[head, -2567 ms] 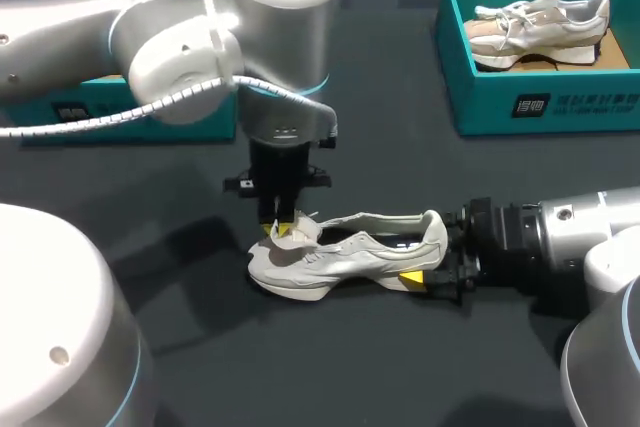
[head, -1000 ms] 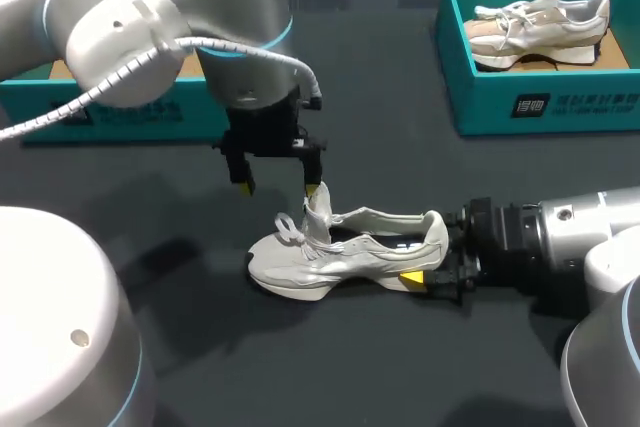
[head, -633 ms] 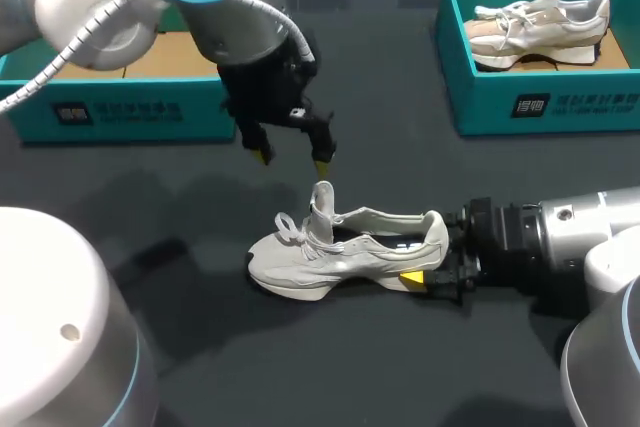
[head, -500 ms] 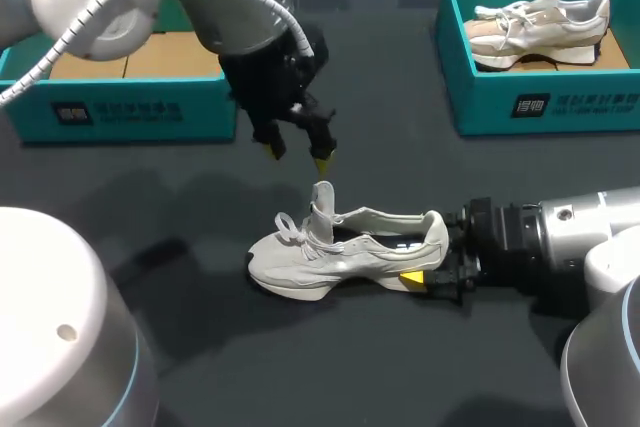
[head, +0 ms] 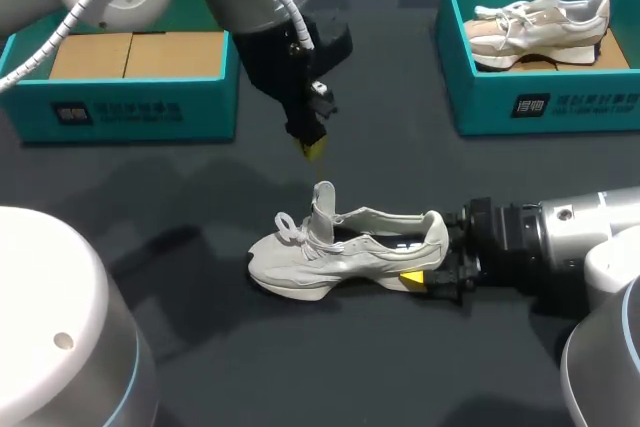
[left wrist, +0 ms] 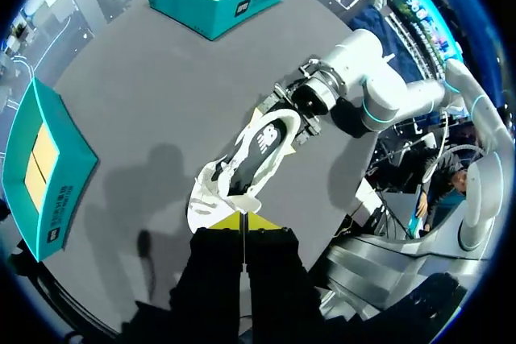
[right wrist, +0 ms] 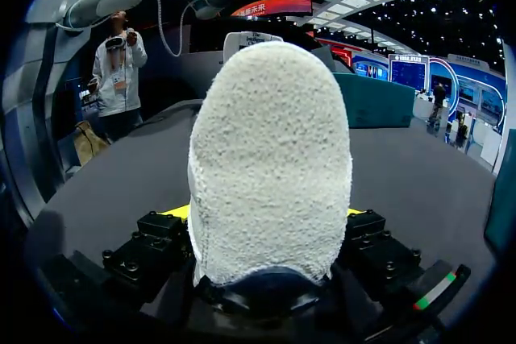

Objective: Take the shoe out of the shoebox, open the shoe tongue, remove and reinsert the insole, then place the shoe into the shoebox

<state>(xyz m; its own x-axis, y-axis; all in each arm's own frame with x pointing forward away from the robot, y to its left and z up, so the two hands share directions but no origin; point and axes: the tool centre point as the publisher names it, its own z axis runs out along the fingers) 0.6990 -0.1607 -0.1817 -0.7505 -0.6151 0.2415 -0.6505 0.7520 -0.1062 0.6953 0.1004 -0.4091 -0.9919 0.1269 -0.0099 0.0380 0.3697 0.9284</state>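
Note:
A pale grey sneaker (head: 335,252) lies on the dark table with its tongue (head: 322,202) standing upright. My right gripper (head: 432,255) is closed on the sneaker's heel (right wrist: 270,159), one finger on each side. In the right wrist view the heel fills the space between the fingers. My left gripper (head: 313,147) hangs above and behind the tongue, shut with its yellow tips together and nothing in them. In the left wrist view the left gripper (left wrist: 243,221) is above the sneaker (left wrist: 242,168), whose toe points towards it.
A teal shoebox (head: 30,97) with a cardboard liner stands at the back left. A second teal shoebox (head: 480,97) at the back right holds another pale sneaker (head: 540,27). Bare dark table lies in front of the sneaker.
My left gripper let go of the tongue, rose up and back from the sneaker, and went from open to shut. The tongue stays upright. The right arm has not moved.

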